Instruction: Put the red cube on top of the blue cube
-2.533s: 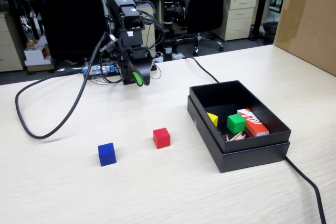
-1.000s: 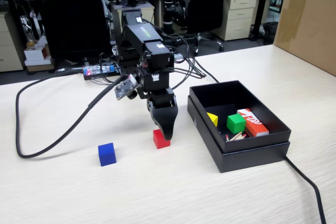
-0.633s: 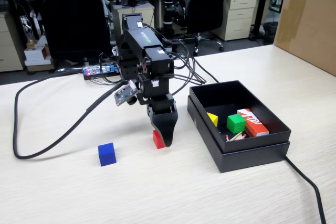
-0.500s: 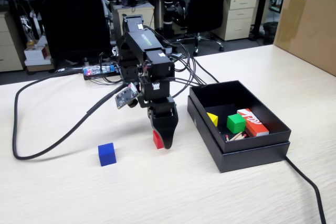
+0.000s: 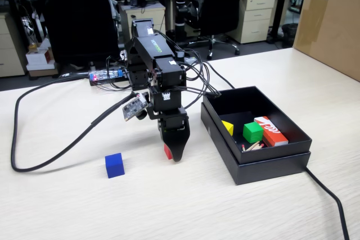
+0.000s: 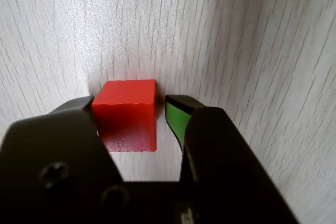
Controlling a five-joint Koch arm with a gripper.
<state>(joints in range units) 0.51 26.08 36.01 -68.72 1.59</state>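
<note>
light: bright, even | shadows: soft | focus: sharp, wrist foreground blurred

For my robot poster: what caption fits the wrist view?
Gripper straddles the red cube on the table.

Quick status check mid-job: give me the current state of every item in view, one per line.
gripper: down at the table, jaws either side of the red cube, a small gap at the green-padded one
red cube: on the table, between the jaws
blue cube: on the table, alone, nothing on top
black box: open, with items inside
green cube: in the box
</note>
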